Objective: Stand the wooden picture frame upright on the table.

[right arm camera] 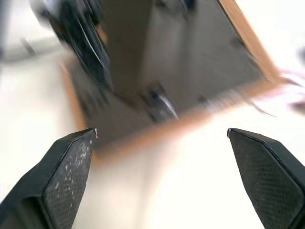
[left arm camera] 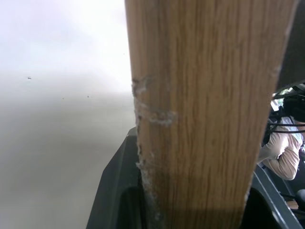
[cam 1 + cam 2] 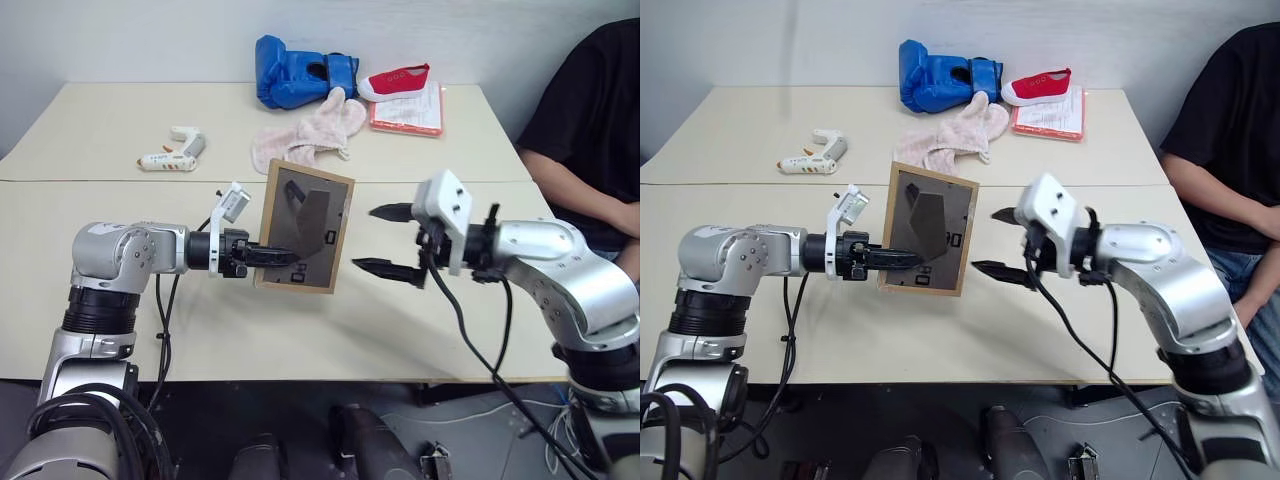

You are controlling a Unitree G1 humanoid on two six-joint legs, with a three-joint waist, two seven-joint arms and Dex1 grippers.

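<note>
Left eye view: the frame is seen held roughly upright over the near section of the worktop, clamped at its left edge by the left end effector, whose fingers are closed on the wood. The dark grey back panel is turned toward the camera, with its stand swung out from the panel; the light-wood border is seen all round, and the frame leans slightly to the right. The picture side is turned away and cannot be seen. From the left wrist view, the frame's wood grain is seen close up between the fingers, with a few pale scuffs along one edge. The right end effector is just right of the frame, its fingers spread wide and nothing held between them; in the right wrist view the back panel and stand lie straight ahead of it. Whether the frame's lower edge rests on the worktop or hangs just above it cannot be told. It is judged that the lifting and turning upright are done, and that what is left is for the stand to be set, the frame to be placed on its lower edge and stand, and the grip to be released without the frame tipping.
</note>
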